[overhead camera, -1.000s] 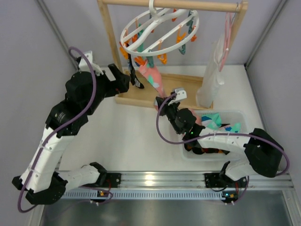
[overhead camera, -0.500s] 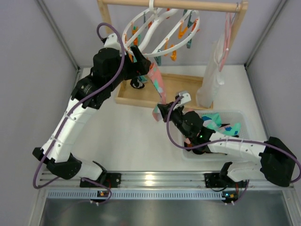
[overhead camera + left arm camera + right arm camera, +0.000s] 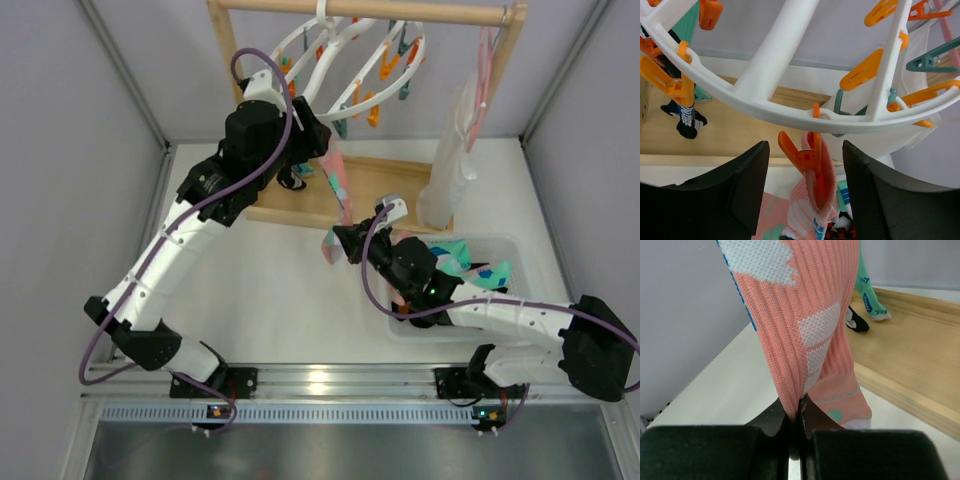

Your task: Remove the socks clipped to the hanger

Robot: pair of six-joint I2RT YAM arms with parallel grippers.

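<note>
Beneath the white ring hanger [image 3: 775, 95] the salmon sock [image 3: 805, 315] hangs from an orange clothespin [image 3: 802, 155]; my left claw [image 3: 805, 152] straddles that pin, unclenched; my right claw [image 3: 799, 415] pinches the sock's lower end; it looks soft, light and stretchy, so I judge squeezing the pin beats tugging.

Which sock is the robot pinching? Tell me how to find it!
Find the wooden rack at the back, then the round white hanger under its bar. One long sock hangs from an orange clothespin there, its lower end pinched in the right gripper. It is salmon pink with white patches, unlike the teal sock and the black sock nearby.
</note>
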